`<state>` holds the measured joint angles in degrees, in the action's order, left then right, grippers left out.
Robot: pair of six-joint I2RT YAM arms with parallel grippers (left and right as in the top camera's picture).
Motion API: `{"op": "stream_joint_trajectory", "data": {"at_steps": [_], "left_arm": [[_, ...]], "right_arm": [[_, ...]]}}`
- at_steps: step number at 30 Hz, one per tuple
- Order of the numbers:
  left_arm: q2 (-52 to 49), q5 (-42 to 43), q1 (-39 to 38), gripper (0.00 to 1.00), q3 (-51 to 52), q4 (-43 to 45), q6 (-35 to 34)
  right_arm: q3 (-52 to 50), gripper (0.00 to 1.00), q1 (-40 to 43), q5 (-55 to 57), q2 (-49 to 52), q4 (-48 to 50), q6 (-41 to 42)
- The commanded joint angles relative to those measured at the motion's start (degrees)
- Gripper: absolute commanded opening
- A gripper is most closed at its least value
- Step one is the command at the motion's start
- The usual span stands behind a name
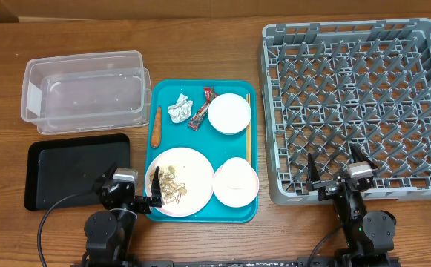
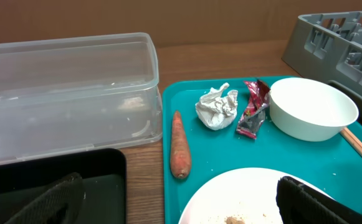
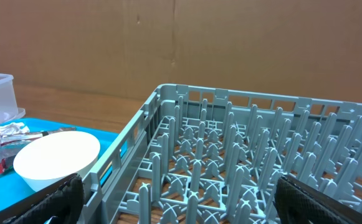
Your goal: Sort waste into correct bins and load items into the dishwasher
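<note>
Centrally, teal tray [image 1: 172, 137] beside dish rack [image 1: 356, 111]

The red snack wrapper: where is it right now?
In the overhead view the red snack wrapper lies on the teal tray, between the crumpled paper ball and the far white bowl.

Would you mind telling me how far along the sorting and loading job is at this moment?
Nothing looks done: the dish rack, clear tub and black tray are empty. Nothing is in hand; the left gripper and right gripper have open, empty jaws. Left: paper ball, wrapper, carrot stick and scraps to bin; plate, two bowls and chopsticks to rack, all on the teal tray.
</note>
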<state>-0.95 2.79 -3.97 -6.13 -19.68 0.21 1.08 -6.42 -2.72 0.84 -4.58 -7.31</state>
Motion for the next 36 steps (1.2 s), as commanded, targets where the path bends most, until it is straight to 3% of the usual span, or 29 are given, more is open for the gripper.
{"op": "stream_joint_trajectory", "data": {"at_steps": [1,36], "left_arm": [[0.7,0.2,0.6,1.00,0.2,0.2,0.5],[0.7,0.2,0.6,1.00,0.2,0.2,0.5]], "right_arm": [[-0.6,1.00,0.2,0.1,-0.7,0.2,0.0],[-0.6,1.00,0.2,0.1,-0.7,1.4,0.0]]}}
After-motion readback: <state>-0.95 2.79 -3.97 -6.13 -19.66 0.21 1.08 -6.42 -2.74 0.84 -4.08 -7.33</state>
